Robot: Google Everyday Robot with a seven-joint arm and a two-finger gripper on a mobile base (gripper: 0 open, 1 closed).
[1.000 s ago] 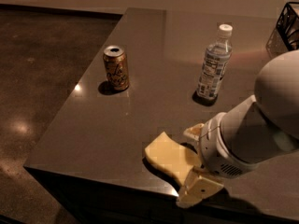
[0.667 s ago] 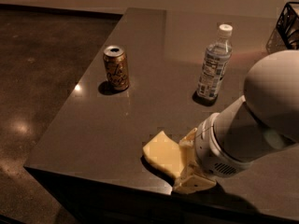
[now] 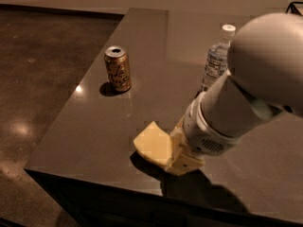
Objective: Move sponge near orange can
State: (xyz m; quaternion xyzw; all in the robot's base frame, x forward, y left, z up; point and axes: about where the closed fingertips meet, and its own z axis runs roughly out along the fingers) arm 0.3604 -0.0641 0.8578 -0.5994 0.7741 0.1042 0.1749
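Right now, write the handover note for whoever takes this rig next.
Pincer: low at the front edge of the table, against the right side of the sponge; hold not clear.
Sponge: near the front edge, well apart from the orange can, upright at far left.
Water bottle: upright behind the arm.
Done: pincer is at the sponge.
Left: bring the sponge beside the can.

Sponge (image 3: pixel 152 144) on table (image 3: pixel 94 126) near front edge, gripper (image 3: pixel 180 156) at its right side; orange can (image 3: pixel 118 69) behind-left, well apart; water bottle (image 3: pixel 217 60) behind-right.
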